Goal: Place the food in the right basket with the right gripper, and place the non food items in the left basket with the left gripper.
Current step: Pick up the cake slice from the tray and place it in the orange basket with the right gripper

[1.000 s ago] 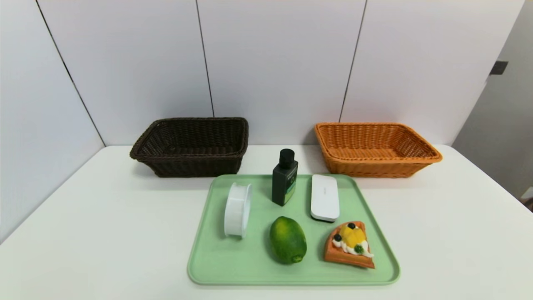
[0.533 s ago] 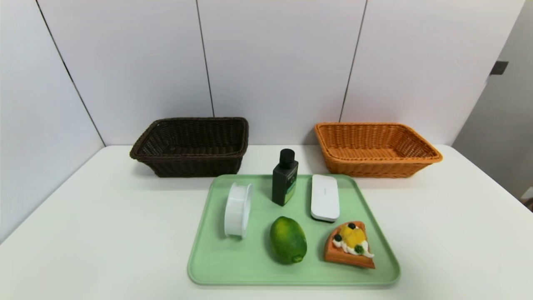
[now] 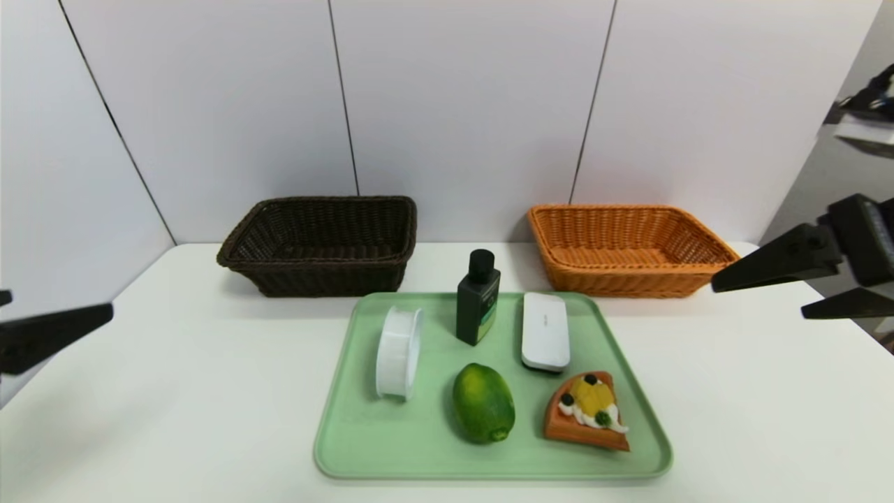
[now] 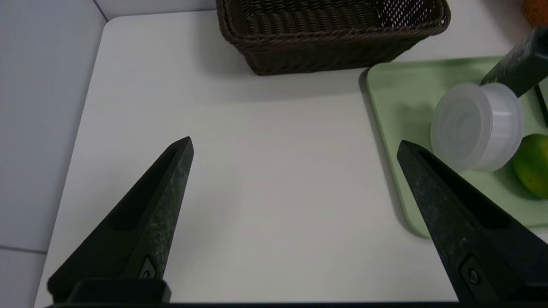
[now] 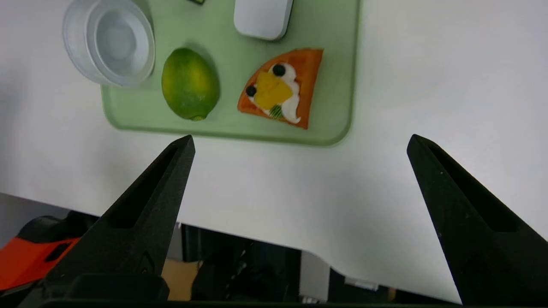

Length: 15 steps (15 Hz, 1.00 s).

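On the green tray [image 3: 349,447] lie the food, a green lime [image 3: 482,402] and an orange tart wedge [image 3: 588,412], and the non food items: a white ribbed disc container [image 3: 399,351] on edge, a dark bottle [image 3: 478,299] and a flat white box [image 3: 545,330]. The dark brown left basket [image 3: 318,244] and the orange right basket [image 3: 628,248] stand behind the tray. My left gripper [image 4: 295,143] hovers open over bare table left of the tray. My right gripper [image 3: 758,300] hangs open at the right edge, apart from everything.
A white wall runs behind the baskets. In the right wrist view the table's near edge [image 5: 265,239] shows with dark floor clutter below it. Bare table lies on both sides of the tray.
Both grippers have come into the head view, the left at the left edge and the right at the right edge. The tray, its items and the baskets have not moved.
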Each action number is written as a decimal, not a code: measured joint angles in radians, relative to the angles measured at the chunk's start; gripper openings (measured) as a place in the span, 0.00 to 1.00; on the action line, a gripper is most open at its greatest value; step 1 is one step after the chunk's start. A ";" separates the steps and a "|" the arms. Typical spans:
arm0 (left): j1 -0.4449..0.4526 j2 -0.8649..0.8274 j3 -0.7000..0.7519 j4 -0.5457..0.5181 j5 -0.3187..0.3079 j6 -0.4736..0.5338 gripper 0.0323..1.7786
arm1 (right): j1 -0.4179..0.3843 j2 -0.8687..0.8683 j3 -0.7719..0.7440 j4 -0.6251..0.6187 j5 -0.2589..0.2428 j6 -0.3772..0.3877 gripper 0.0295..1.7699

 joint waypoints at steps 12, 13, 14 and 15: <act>-0.248 0.507 -0.252 -0.007 0.114 -0.179 0.95 | 0.090 0.504 -0.307 0.238 0.104 0.197 0.97; -0.253 0.510 -0.252 -0.005 0.112 -0.199 0.95 | 0.090 0.531 -0.313 0.242 0.100 0.195 0.97; -0.258 0.511 -0.251 -0.001 0.111 -0.212 0.95 | 0.091 0.557 -0.318 0.245 0.088 0.193 0.97; -0.262 0.510 -0.248 0.012 0.110 -0.217 0.95 | 0.096 0.578 -0.320 0.246 0.078 0.192 0.97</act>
